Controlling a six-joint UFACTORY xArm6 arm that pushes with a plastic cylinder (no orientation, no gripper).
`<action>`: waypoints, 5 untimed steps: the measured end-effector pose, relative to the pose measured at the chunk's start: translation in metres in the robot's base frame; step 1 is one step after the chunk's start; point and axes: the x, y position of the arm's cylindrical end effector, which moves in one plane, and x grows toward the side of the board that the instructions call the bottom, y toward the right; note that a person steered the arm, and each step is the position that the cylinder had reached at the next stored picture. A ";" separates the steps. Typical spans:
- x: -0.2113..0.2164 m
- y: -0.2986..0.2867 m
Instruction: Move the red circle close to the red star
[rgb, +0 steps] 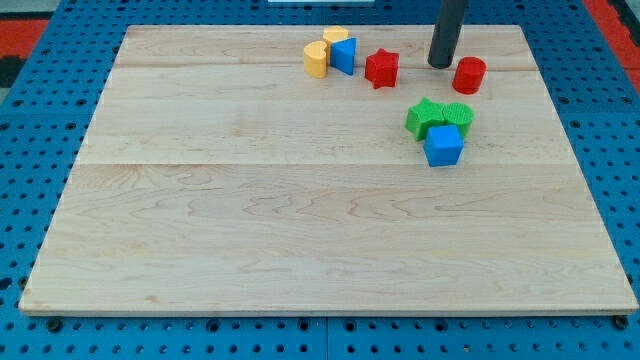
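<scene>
place: lab bench | evidence: blue pegboard base (30, 150), wooden board (300, 200), toy blocks

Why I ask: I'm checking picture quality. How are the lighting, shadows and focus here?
Camera view: even, soft light, no glare on the wooden board; only faint shadows under the red circle and red star; blocks sharp; my tip slightly soft.
</scene>
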 end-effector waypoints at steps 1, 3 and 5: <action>-0.005 0.037; 0.030 0.059; 0.033 -0.006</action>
